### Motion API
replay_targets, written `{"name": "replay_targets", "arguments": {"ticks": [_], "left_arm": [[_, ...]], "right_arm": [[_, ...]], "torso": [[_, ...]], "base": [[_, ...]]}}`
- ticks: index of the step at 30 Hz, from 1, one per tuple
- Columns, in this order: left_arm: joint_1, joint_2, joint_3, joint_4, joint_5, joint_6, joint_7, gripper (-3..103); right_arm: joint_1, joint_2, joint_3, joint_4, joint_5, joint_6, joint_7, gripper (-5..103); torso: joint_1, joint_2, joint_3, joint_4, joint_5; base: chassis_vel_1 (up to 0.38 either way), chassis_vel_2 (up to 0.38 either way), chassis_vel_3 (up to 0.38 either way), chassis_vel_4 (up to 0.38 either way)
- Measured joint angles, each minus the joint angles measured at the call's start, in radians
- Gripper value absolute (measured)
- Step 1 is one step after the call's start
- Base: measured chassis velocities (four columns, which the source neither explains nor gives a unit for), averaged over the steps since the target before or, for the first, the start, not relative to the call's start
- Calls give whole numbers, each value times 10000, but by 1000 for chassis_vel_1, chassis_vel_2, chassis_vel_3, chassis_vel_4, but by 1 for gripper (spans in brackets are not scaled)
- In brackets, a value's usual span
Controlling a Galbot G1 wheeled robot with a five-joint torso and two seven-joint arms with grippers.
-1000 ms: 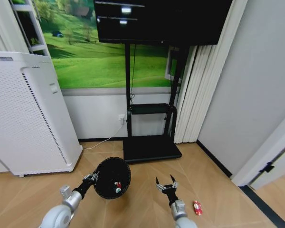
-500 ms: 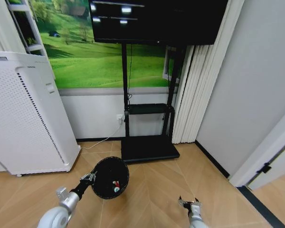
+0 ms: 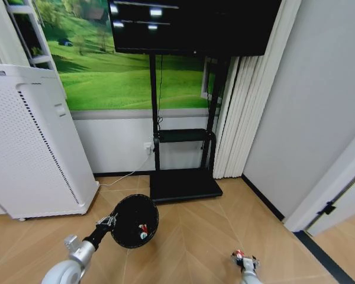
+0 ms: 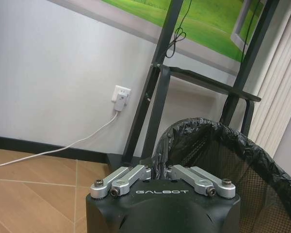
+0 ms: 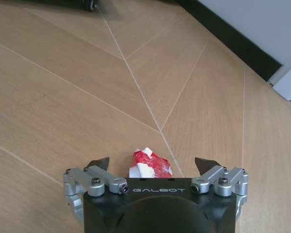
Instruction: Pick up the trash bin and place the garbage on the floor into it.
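The black mesh trash bin [image 3: 130,216] hangs tilted above the floor [image 3: 189,236] with its mouth facing me. My left gripper [image 3: 106,223] is shut on its near rim; in the left wrist view the fingers [image 4: 131,175] clamp the bag-lined rim of the bin [image 4: 208,145]. Small red-and-white and green bits [image 3: 142,230] lie inside the bin. My right gripper [image 5: 152,163] is open, low over the parquet. A red-and-white piece of garbage [image 5: 146,163] lies on the floor between its fingertips, and the same piece [image 3: 238,254] shows at the gripper [image 3: 244,261] in the head view.
A tall white perforated appliance [image 3: 29,142] stands at the left. The black TV stand's base [image 3: 183,185] sits against the back wall, with a white cable [image 3: 121,179] trailing from the socket. A grey wall and dark border strip [image 3: 319,251] close off the right.
My right gripper has dropped down and to the right, from mid-air beside the bin to the floor, and now straddles the red-and-white piece. The bin stays held.
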Motion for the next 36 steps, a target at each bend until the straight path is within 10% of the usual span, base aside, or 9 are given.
{"name": "replay_targets", "arguments": {"ticks": [14,25,36], "left_arm": [[48,-192,-36,-114,36,-1,-186,7],[6,-191,129,-118,130,-1,-203,7],[-584,417,1168,212,48,-17,-694,7]], "right_arm": [[-143,-54,51,-383,174,52,36,46],[-1245,-296,412,1268,677,0,22,27],[-2332,-433,607,4828,-155,2953,-1048,27]], "torso": [[0,0,-1,0,-2],[0,0,1,-6,9],[0,0,0,-4,0]], "base": [[0,0,0,0],[0,0,0,0],[0,0,0,0]]}}
